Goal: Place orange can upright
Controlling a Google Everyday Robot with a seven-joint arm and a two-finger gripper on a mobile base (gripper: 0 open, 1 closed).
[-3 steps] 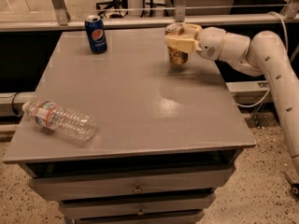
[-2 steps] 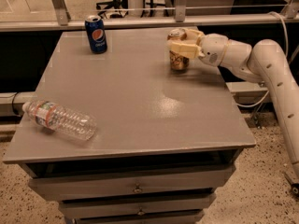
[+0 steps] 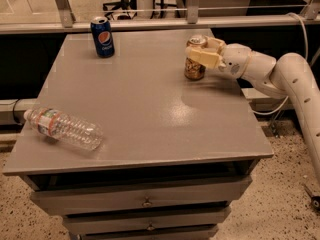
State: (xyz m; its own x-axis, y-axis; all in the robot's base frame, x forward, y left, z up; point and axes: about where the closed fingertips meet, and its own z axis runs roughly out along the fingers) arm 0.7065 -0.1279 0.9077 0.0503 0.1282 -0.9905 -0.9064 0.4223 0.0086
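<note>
At the left of the bench, near the front corner, a clear plastic bottle lies on its side. Its cap end points toward the left edge and a coloured label wraps it near the neck. Further back, left of the middle, a blue Pepsi can stands upright, well apart from the bottle. Below the grey top, 2 drawer fronts show at the front, each with a small knob.

Right of the middle and toward the back, the orange can stands upright with its base on the bench, well apart from the Pepsi can. Its body is orange-gold with a brown pattern. The silver top rim shows above the jaws and the lower body shows beneath them.

The gripper is at the upper half of this can, reaching in from the right. Its jaws are opening around the can: 1 cream jaw crosses the front of the can just under the rim, and the other sits behind it on the far side.

The white arm comes in from the right edge. It climbs from the lower right, curves over, and runs roughly level and leftward through the rounded wrist. The wrist hangs above the right rear part of the bench, just beside the can.
</note>
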